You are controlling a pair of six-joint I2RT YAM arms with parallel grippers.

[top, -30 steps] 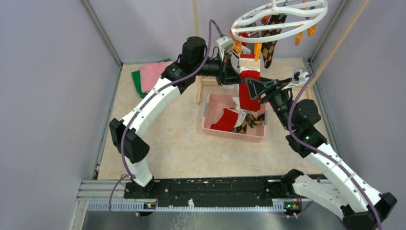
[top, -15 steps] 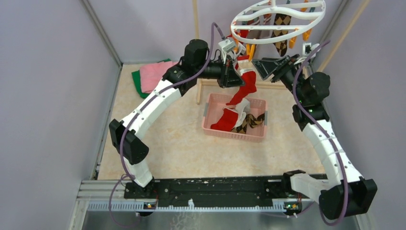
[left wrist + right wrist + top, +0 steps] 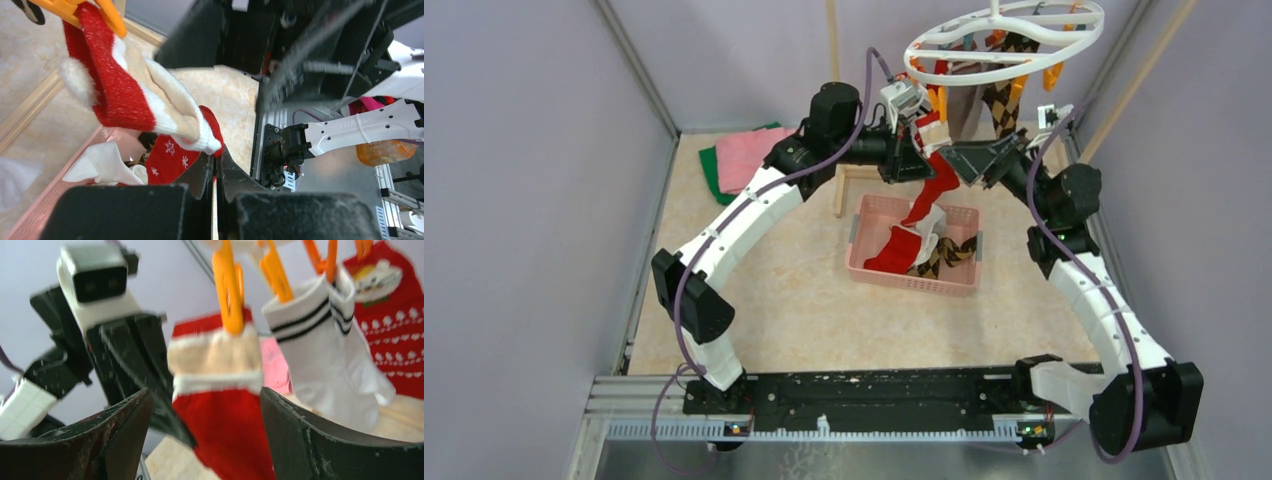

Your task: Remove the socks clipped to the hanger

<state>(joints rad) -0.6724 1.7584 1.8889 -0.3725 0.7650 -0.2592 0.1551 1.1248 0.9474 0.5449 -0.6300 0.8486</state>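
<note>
Right wrist view: right claw (image 3: 204, 407) spread either side of the red sock (image 3: 220, 440), which hangs from an orange clip (image 3: 227, 290) above it; left claw (image 3: 215, 172) pressed together at that sock's edge; in the top view, several socks (image 3: 894, 252) lie in the pink basket (image 3: 914, 284) below, more left on the hanger (image 3: 994, 76).

Under the hanger (image 3: 999, 78) room is tight: the red sock (image 3: 225, 435) hangs between the spread fingers (image 3: 120, 435) of the right gripper (image 3: 205, 432), with a narrow gap on either side. The left gripper (image 3: 125, 350), pinched on that sock, blocks its left side; the white striped sock (image 3: 325, 350) crowds the right. Orange clips (image 3: 227, 290) bar the way up. Downward the way is free to the pink basket (image 3: 864, 215). The rack frame (image 3: 839, 185) stands by the basket's far corner; bare table (image 3: 804, 300) lies toward the bases
</note>
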